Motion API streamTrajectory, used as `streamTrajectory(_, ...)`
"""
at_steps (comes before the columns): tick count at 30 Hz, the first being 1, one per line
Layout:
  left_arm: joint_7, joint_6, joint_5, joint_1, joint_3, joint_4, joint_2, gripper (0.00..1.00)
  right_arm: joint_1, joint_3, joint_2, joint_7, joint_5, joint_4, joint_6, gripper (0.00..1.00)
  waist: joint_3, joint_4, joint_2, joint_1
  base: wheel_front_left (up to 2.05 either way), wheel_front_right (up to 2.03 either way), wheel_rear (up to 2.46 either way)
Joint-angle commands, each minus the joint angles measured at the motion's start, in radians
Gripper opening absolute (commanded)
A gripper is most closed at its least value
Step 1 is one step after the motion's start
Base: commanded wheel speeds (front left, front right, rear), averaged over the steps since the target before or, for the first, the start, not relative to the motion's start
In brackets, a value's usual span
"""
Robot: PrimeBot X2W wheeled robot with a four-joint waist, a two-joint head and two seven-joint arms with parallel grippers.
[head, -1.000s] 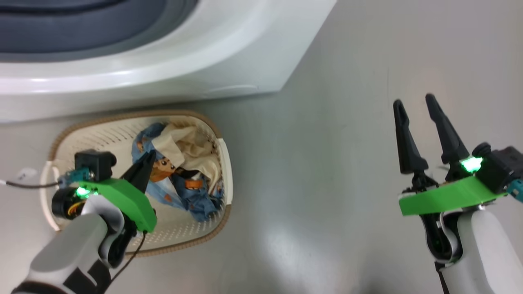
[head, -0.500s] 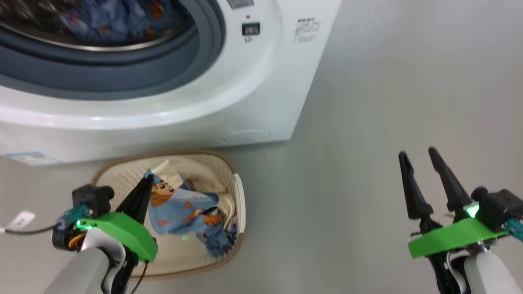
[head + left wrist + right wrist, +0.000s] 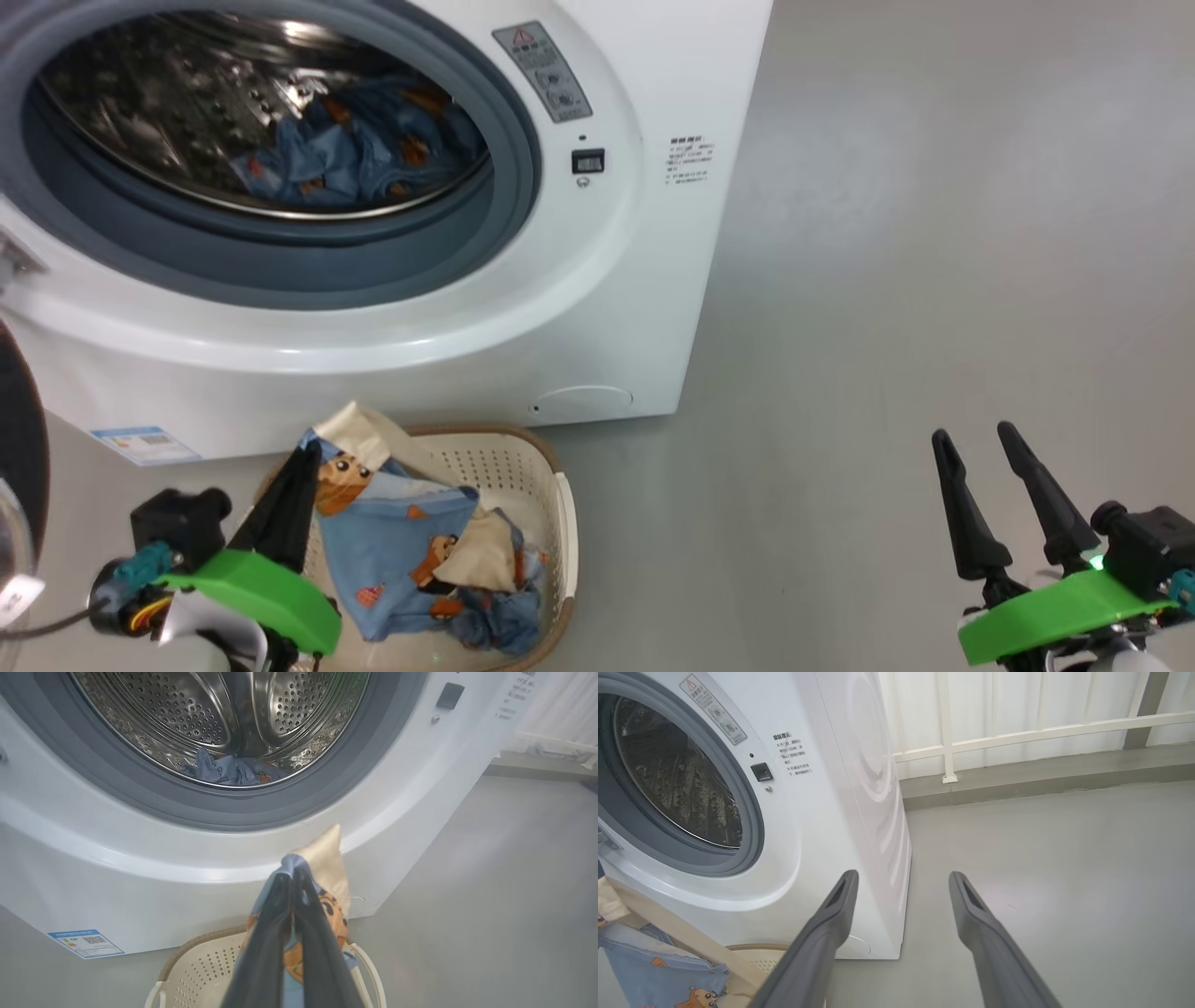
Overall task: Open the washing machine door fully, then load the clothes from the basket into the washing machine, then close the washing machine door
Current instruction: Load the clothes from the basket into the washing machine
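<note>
The washing machine (image 3: pixel 653 280) stands with its steel drum (image 3: pixel 224 714) exposed, and one blue garment (image 3: pixel 355 149) lies inside. A sliver of the washing machine door's black rim (image 3: pixel 17 429) shows at the far left. The cream basket (image 3: pixel 563 523) sits on the floor against the machine's front. My left gripper (image 3: pixel 303 457) is shut on the clothes (image 3: pixel 392 541), a light blue printed garment with a cream cloth corner (image 3: pixel 322 858), held up over the basket. My right gripper (image 3: pixel 973 434) hangs open over bare floor to the right, nothing between its fingers.
A blue label (image 3: pixel 145 445) and a round cap (image 3: pixel 583 401) sit low on the machine's front. Grey floor (image 3: pixel 934 280) spreads to the right of the machine. A white railing (image 3: pixel 1017 737) on a low kerb runs behind.
The head camera has tilted up, bringing the drum into view. My left gripper has raised the garment from inside the basket to above its rim. The right gripper stays open.
</note>
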Motion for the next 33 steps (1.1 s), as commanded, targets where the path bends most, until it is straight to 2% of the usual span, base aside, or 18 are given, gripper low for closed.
streamTrajectory(1, -0.007, -0.002, 0.024, 0.013, 0.064, -0.041, 0.024, 0.00, 0.018, 0.018, -0.021, -0.005, 0.011, -0.022, 0.003, 1.00, -0.037, 0.005, 0.0000, 0.0000, 0.00, 0.00, 0.00)
streamTrajectory(10, -0.007, -0.002, 0.121, 0.121, 0.195, -0.151, -0.001, 0.00, 0.060, 0.003, -0.030, -0.005, 0.015, -0.026, 0.003, 1.00, -0.072, 0.011, 0.0000, 0.0000, 0.00, 0.00, 0.00)
streamTrajectory(19, -0.007, -0.002, 0.204, 0.256, 0.323, -0.296, -0.054, 0.00, 0.086, -0.010, -0.033, -0.005, 0.019, -0.026, 0.003, 1.00, -0.098, 0.013, 0.0000, 0.0000, 0.00, 0.00, 0.00)
streamTrajectory(25, -0.007, -0.002, 0.227, 0.318, 0.357, -0.350, -0.083, 0.00, 0.093, -0.015, -0.033, -0.005, 0.020, -0.029, 0.003, 1.00, -0.101, 0.010, 0.0000, 0.0000, 0.00, 0.00, 0.00)
streamTrajectory(33, -0.007, -0.002, 0.207, 0.308, 0.357, -0.350, -0.107, 0.00, 0.090, -0.017, -0.029, -0.005, 0.019, -0.033, 0.003, 1.00, -0.088, 0.002, 0.0000, 0.0000, 0.00, 0.00, 0.00)
